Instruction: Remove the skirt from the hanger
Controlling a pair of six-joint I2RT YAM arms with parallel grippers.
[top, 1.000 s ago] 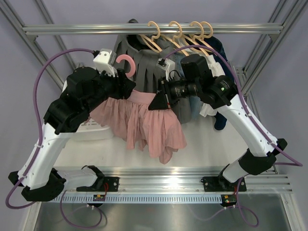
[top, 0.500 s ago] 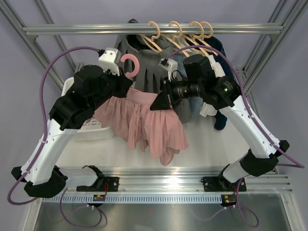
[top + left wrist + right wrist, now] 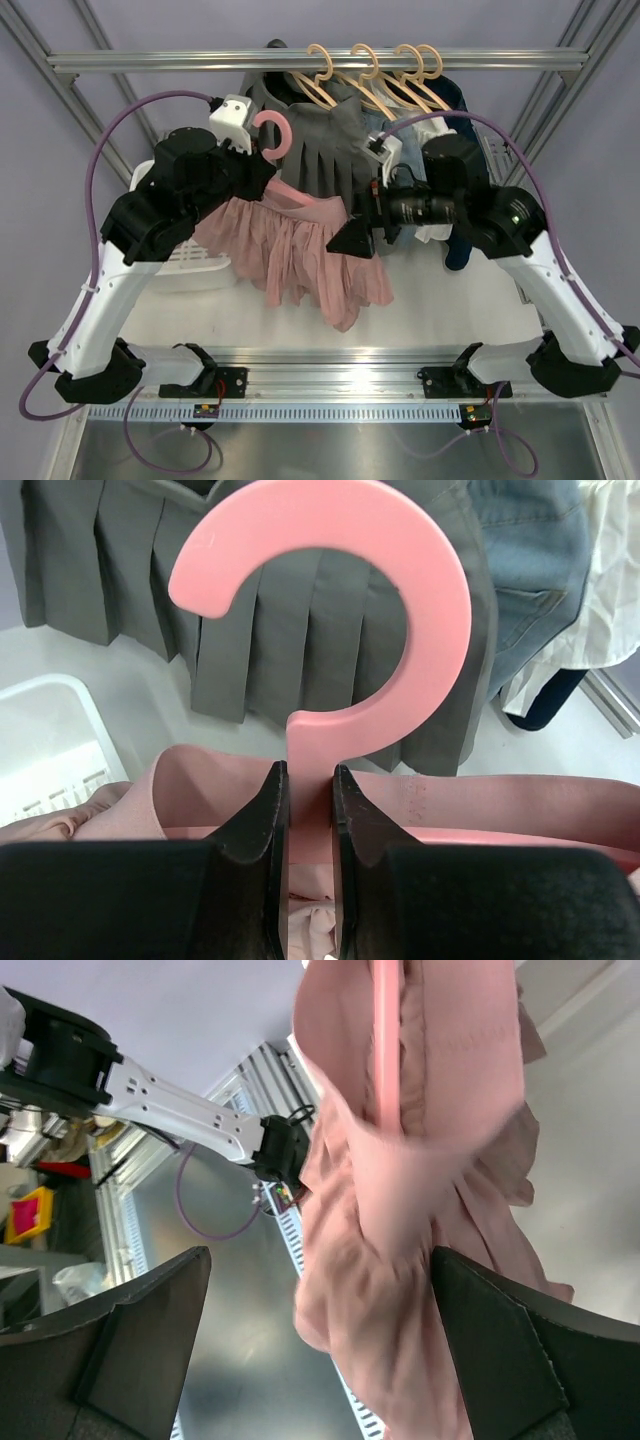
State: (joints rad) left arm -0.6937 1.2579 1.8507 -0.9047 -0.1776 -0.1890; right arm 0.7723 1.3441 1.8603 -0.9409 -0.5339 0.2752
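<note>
Below the metal rail [image 3: 150,62], a pink hanger [image 3: 330,610] is gripped at its neck by the left gripper [image 3: 308,775], whose jaws are pinched narrowly on either side of the stem under the hook. The pink skirt [image 3: 300,250] is seen draped on that hanger, off the rail and lower than it, its folds hanging down. The right gripper [image 3: 320,1255] is shown with its fingers [image 3: 130,1360] spread wide and nothing clamped, the blurred skirt just ahead of them. Hung on the rail are a grey pleated skirt [image 3: 320,150], wooden hangers [image 3: 372,62] and a denim garment [image 3: 530,570]. A white basket [image 3: 195,265] is set beneath the rail's left half.
</note>
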